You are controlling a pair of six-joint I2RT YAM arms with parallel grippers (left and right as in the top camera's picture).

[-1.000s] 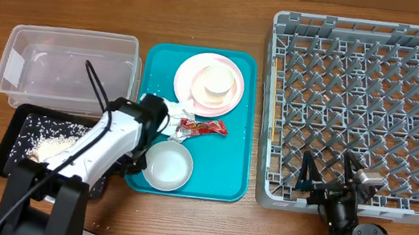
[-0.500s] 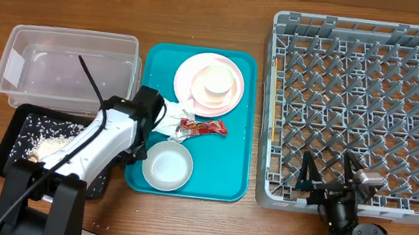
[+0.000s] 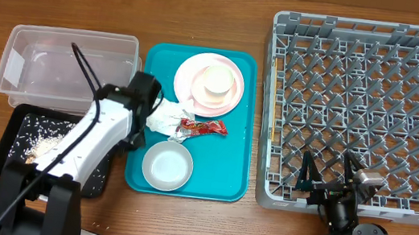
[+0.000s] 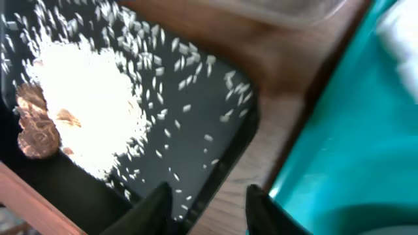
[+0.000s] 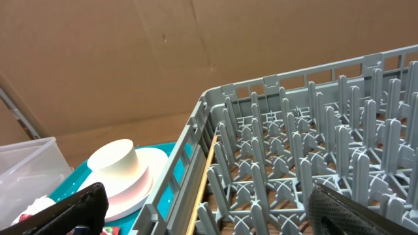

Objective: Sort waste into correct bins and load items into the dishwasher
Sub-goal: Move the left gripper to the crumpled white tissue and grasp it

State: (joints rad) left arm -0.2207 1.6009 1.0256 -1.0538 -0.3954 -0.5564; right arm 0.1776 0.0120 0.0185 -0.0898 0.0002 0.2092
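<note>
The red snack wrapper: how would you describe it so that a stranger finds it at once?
Find the teal tray between the clear tub and the grey dish rack. At its middle, between the pink plate and the white bowl, lies the wrapper, beside a crumpled napkin. It is the only red, shiny thing.

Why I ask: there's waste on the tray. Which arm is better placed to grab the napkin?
Left. The left gripper hovers beside the napkin; the right gripper sits far off by the rack.
</note>
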